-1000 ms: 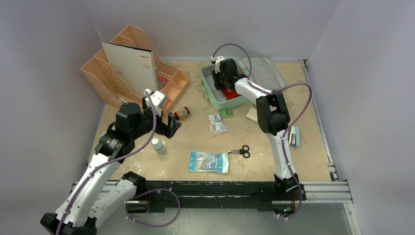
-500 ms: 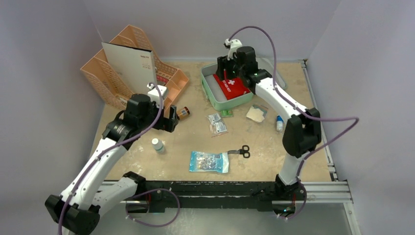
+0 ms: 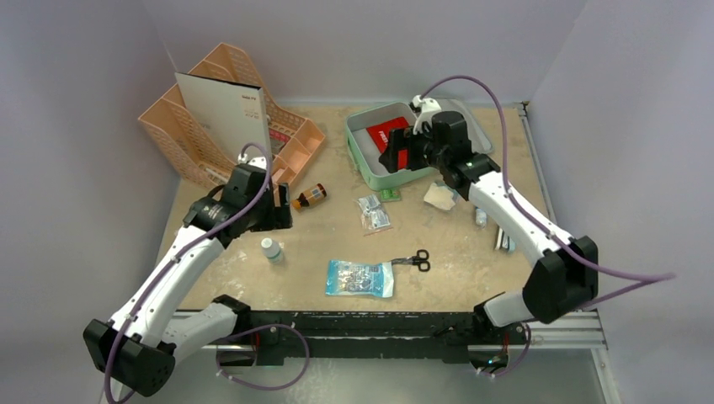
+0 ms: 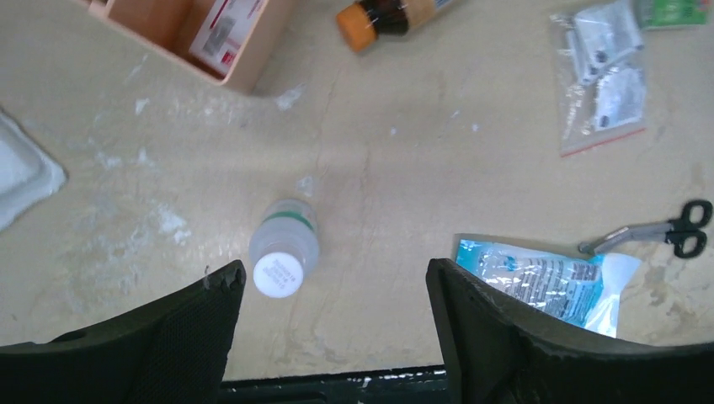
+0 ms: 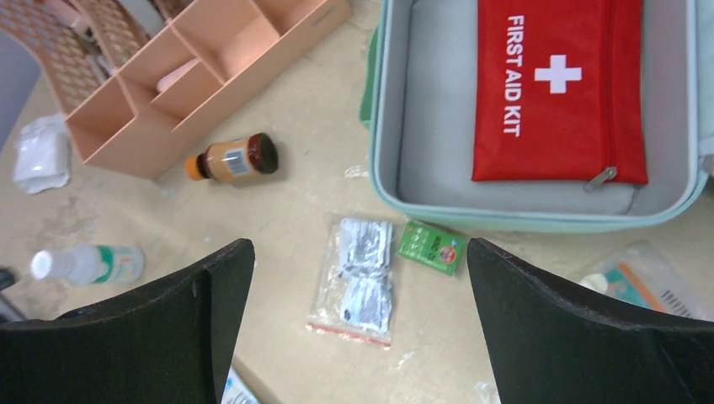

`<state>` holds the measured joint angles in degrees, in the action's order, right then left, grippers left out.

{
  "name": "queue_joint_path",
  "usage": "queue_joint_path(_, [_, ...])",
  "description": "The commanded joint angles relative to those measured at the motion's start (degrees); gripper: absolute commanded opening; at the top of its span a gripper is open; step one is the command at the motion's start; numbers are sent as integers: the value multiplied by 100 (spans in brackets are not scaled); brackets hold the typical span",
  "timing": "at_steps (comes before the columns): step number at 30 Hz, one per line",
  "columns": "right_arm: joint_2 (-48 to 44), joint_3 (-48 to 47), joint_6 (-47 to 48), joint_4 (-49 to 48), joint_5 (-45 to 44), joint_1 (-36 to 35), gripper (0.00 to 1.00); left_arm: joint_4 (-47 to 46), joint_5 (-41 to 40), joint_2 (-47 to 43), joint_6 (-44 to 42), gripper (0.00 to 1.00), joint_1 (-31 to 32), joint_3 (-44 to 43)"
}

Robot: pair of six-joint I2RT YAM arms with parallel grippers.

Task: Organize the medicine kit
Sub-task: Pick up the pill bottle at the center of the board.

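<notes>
Beige tabletop with plain lilac-grey walls around it, pretty cluttered. The medicine kit sits at the far side, a bit right of centre. It's open, with a red "FIRST AID KIT" pouch lying flat on the grey lining. The right gripper hangs over the kit's near side, jaws spread wide and nothing between them. Its camera looks down past the kit's near wall at a clear bag of packets and a small green sachet just beside the kit.

Over on the left, the left gripper is up off the table by the near corner of the peach organizer. Its jaws are wide apart too, and empty. A small white bottle with a green band stands on the table below it. A brown bottle with an orange cap lies on its side just right of the organizer. Nearer the front are a blue packet and black-handled scissors, side by side.
</notes>
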<state>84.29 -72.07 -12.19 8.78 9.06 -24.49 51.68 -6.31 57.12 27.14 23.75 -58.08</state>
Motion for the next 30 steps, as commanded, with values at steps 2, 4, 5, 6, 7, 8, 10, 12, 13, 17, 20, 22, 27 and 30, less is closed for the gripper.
queue_joint_path(2, [-824,426,-292,-63,330,-38,99,376,-795,329,1144,70,-11,318])
queue_joint_path(4, [-1004,636,-243,-345,541,-38,99,460,-898,479,1448,63,-15,377])
queue_joint_path(5, [-1063,720,-233,-471,593,-38,99,498,-959,552,1574,60,-13,419])
queue_joint_path(6, [-1090,769,-207,-518,604,-38,99,552,-1033,592,1695,59,-13,459])
queue_joint_path(7, [-1105,754,-179,-498,599,-38,99,606,-1124,630,1817,59,-12,495])
queue_joint_path(8, [-1088,721,-134,-436,586,-38,99,660,-1231,652,1896,59,-17,534])
queue_joint_path(10, [-1067,664,-80,-283,547,-38,99,746,-1511,675,2086,56,-19,601])
queue_joint_path(12, [-1075,670,-76,-229,557,-38,99,766,-1671,694,2214,52,-19,641])
queue_joint_path(13, [-1085,699,-91,-238,596,-38,99,742,-1661,717,2224,50,-19,650])
queue_joint_path(17, [-1234,947,-229,-497,737,-38,99,543,-1527,801,2202,45,-19,699])
queue_joint_path(20, [-1338,1070,-329,-598,741,-49,99,394,-1505,848,2138,42,-19,760])
queue_joint_path(22, [-1354,1060,-330,-545,755,-47,99,304,-1478,872,2112,40,-19,800])
queue_joint_path(27, [-1396,1150,-200,-692,839,-47,99,289,-1304,935,2097,30,-19,852])
queue_joint_path(30, [-1389,1174,-196,-727,837,-47,99,358,-1278,946,2082,34,-19,862])
